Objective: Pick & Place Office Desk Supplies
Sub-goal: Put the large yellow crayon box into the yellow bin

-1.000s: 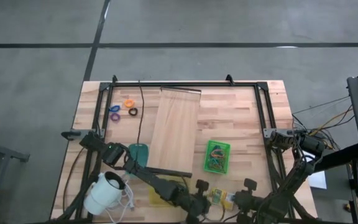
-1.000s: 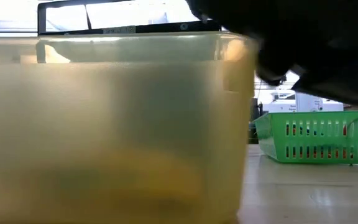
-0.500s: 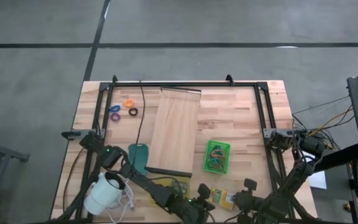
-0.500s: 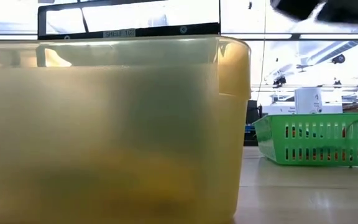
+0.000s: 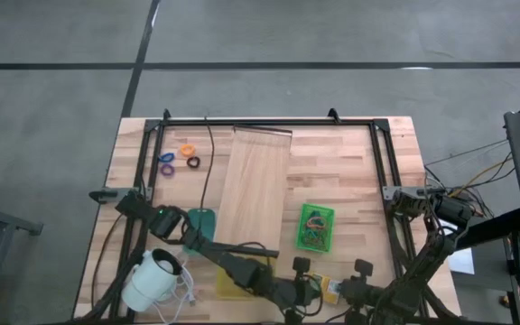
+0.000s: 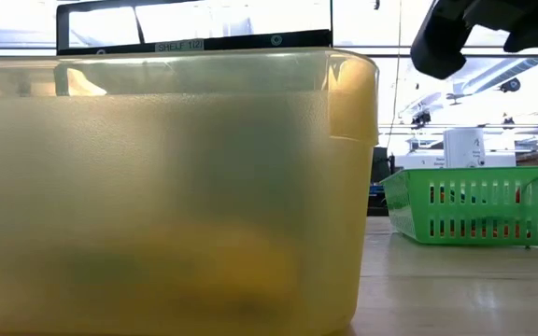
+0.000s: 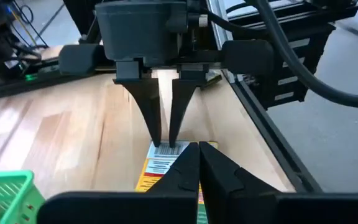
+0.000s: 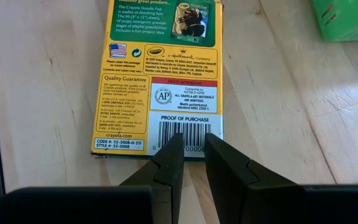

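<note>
Near the worktop's front edge, a flat yellow crayon box lies printed side up, its barcode end just ahead of the right gripper, whose jaws stand a narrow slit apart and hold nothing.
From the opposite side the left gripper points at the same box, jaws pressed together and empty, facing the right arm's thin dark fingers across it. The box is glossy card with small print and a green picture panel. Beside it a green slotted plastic basket holds tangled rubber-band loops; a translucent yellow tub sits close by. Small orange, purple and black rings lie near the far left corner. The worktop is pale wood in glued strips, bearing a long pale board, above grey floor; the low view shows bright ceiling lights beyond.
</note>
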Robot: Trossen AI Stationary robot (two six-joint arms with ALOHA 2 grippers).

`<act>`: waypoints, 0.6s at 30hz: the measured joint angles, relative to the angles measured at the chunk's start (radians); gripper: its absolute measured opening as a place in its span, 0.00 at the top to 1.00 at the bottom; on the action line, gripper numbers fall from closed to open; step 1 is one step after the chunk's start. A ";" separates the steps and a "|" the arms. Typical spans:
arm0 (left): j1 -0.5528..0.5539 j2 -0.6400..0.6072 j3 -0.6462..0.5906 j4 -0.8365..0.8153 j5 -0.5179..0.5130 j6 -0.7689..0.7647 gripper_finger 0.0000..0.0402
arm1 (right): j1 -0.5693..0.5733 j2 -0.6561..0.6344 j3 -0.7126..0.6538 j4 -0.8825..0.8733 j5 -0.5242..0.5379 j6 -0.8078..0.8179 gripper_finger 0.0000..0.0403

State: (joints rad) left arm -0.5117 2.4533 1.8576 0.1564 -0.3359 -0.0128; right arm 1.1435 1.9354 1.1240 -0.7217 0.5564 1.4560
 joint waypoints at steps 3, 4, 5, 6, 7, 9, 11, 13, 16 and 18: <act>0.002 0.000 0.000 -0.003 0.000 0.000 0.98 | 0.000 0.000 0.000 0.000 0.000 0.000 0.84; 0.002 0.000 0.000 -0.003 0.000 0.015 0.98 | 0.000 0.000 0.000 0.000 0.000 -0.001 0.84; -0.002 0.000 0.000 -0.003 -0.001 0.037 0.98 | 0.000 0.000 0.000 0.000 0.000 -0.001 0.84; -0.005 0.000 0.000 -0.004 -0.003 0.063 0.98 | 0.000 0.000 0.000 0.000 0.000 -0.001 0.84; -0.011 0.000 0.000 -0.011 -0.003 0.085 0.98 | 0.000 0.000 0.000 0.000 0.000 -0.001 0.84; -0.019 0.000 0.000 -0.047 -0.002 0.095 0.98 | 0.000 0.000 0.000 0.000 0.000 -0.001 0.84; -0.024 0.000 0.000 -0.101 0.001 0.074 0.98 | 0.000 0.000 0.000 0.000 0.000 -0.001 0.84; -0.024 0.000 0.000 -0.152 0.000 0.053 0.98 | 0.000 0.000 0.000 0.000 0.001 -0.001 0.84; -0.021 0.000 0.000 -0.179 -0.004 0.038 0.98 | 0.000 0.000 0.000 0.000 0.001 -0.001 0.84; -0.023 -0.001 0.000 -0.179 -0.004 0.039 0.98 | 0.000 0.000 0.000 0.000 0.001 -0.001 0.84</act>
State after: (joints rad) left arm -0.5346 2.4527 1.8572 -0.0223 -0.3397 0.0257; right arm 1.1435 1.9350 1.1236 -0.7216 0.5577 1.4551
